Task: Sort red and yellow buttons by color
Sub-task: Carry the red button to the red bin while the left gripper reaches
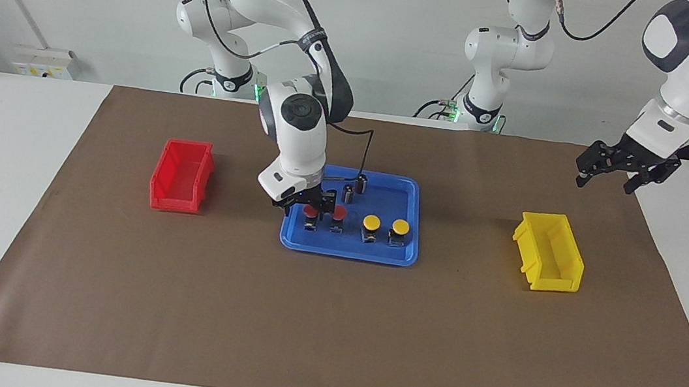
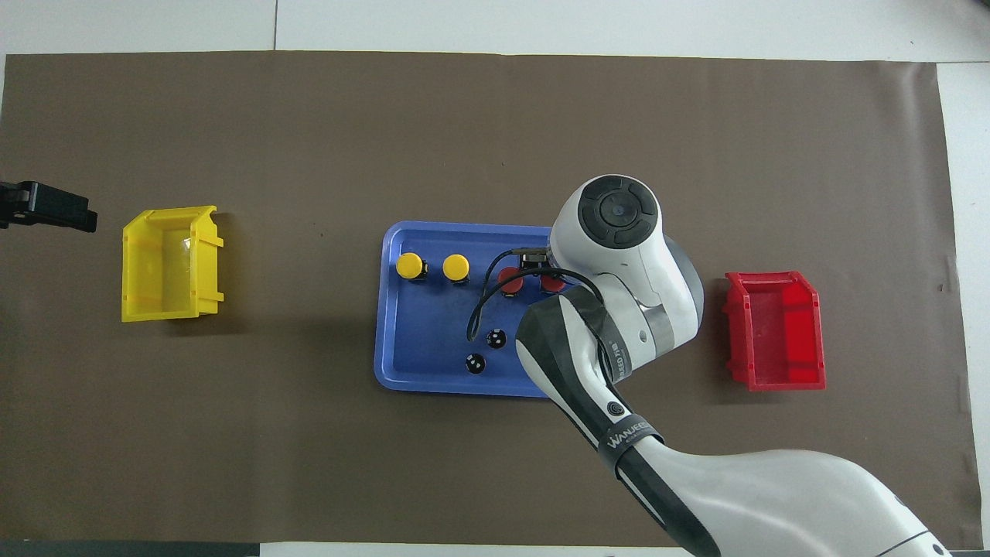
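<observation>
Brown matting covers the bench (image 1: 328, 323), and a blue tray (image 1: 403, 253) sits mid-bench holding all four buttons in a row: two yellow buttons (image 1: 371, 222) toward the left arm's end, two red buttons (image 1: 339, 213) toward the right arm's. Down low goes the right hand (image 1: 310, 205), its fingers straddling the outermost red button (image 1: 311, 213); whether they've pinched it, I cannot tell. Two dark cylinders (image 1: 361, 184) stand on the tray nearer the robots. Red bin (image 1: 182, 175) at one end, yellow bin (image 1: 549, 251) at the other. Left hand (image 1: 609, 175) waits, spread, in the air by the mat's edge.
</observation>
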### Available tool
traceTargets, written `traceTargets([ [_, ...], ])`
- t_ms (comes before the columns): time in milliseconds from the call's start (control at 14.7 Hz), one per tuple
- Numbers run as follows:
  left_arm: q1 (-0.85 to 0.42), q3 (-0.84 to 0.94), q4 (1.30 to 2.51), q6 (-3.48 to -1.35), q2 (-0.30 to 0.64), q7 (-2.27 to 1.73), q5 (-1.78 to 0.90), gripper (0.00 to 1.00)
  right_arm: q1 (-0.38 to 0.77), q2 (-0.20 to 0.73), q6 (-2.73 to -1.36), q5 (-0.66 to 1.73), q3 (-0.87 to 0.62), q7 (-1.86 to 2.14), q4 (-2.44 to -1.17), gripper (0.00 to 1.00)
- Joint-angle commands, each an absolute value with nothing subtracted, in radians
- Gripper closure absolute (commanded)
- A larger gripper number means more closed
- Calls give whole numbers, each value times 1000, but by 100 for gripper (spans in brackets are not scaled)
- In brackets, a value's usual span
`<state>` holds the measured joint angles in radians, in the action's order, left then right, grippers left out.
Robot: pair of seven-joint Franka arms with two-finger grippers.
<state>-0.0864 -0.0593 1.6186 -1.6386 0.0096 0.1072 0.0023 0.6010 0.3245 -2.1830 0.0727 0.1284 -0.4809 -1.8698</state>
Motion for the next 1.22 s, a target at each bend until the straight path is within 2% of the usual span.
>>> traceTargets([
  [0, -86, -60, 1664, -1670, -26, 94, 25, 0, 603, 305, -2195, 86, 124, -477, -1898, 16],
  [611, -78, -61, 1664, -1675, -26, 95, 25, 0, 603, 305, -2195, 86, 110, -469, -1901, 19],
  [950, -52, -63, 1671, -1675, -28, 97, 26, 0, 601, 302, -2194, 109, 110, -465, -1905, 26],
  [1154, -51, -63, 1672, -1675, -29, 101, 26, 0, 601, 299, -2194, 110, 110, -449, -1913, 37],
])
